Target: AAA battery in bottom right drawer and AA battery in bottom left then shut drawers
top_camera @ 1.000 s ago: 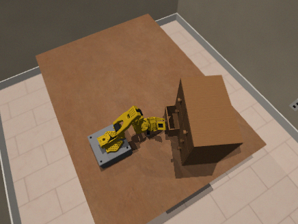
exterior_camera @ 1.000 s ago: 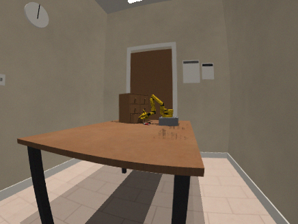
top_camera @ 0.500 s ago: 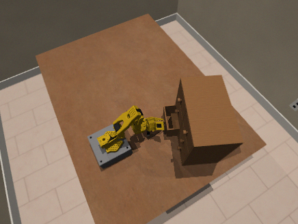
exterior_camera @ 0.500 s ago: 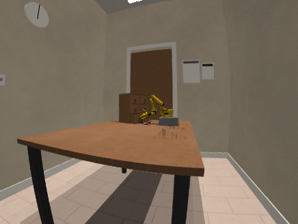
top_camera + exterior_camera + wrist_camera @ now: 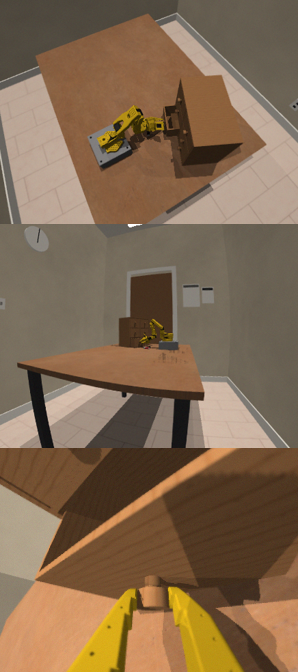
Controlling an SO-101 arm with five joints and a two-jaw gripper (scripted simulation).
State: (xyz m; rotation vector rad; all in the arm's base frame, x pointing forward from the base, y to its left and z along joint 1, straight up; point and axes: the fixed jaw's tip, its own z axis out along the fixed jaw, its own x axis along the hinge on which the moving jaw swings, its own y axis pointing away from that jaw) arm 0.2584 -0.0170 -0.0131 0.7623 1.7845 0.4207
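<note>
Here, yellow gripper point(image 5: 152, 598) pinches round wooden drawer knob point(image 5: 152, 594); half-open wooden bottom-row drawer point(image 5: 171, 121) lies straight ahead, travel axis pointing toward arm.

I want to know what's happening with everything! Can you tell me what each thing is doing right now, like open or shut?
Pincer: shut on the drawer knob.
Drawer knob: gripped between the two yellow fingers.
Bottom drawer: pulled partly out of the chest.
Chest: upright on the table, other drawers look shut.
Table: standing, holding the arm and chest.
Door: shut.
</note>
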